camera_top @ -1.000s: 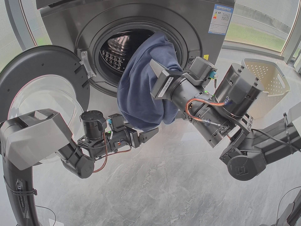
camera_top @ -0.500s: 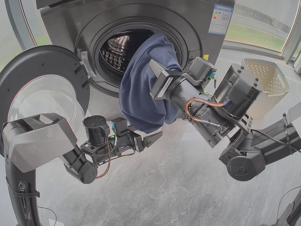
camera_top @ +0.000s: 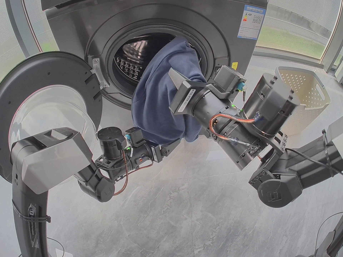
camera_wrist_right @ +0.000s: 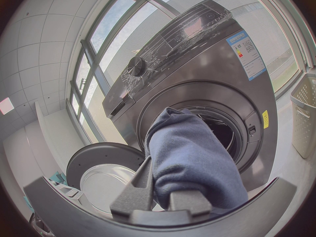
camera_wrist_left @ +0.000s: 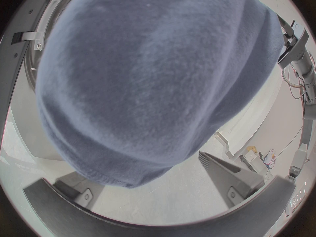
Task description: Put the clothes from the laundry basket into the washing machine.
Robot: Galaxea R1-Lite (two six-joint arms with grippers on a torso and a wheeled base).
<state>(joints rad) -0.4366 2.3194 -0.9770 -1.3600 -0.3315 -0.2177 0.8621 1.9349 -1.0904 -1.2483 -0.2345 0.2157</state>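
Observation:
A dark blue garment (camera_top: 160, 97) hangs out of the washing machine's (camera_top: 221, 29) round opening (camera_top: 134, 59), its top inside the drum and its bulk drooping down the front. My right gripper (camera_top: 177, 86) is shut on the cloth at the garment's right side; the fabric (camera_wrist_right: 191, 158) bunches over its fingers (camera_wrist_right: 138, 185). Just under the garment's lower hem (camera_wrist_left: 125, 178) sits my left gripper (camera_top: 170, 146), open, its fingers (camera_wrist_left: 230, 175) spread wide and the cloth resting just above them. The cream laundry basket (camera_top: 307, 90) stands upright on the floor to the right, with nothing visible inside.
The machine's round door (camera_top: 43, 79) stands swung open at the left, close to my left arm. Grey tiled floor (camera_top: 185, 211) stretches in front. Windows (camera_top: 303, 15) run behind the machine and basket (camera_wrist_right: 304, 116).
My left gripper dipped, then rose up and left against the garment's lower hem, which bulges leftward now. The right gripper edged slightly left with the cloth.

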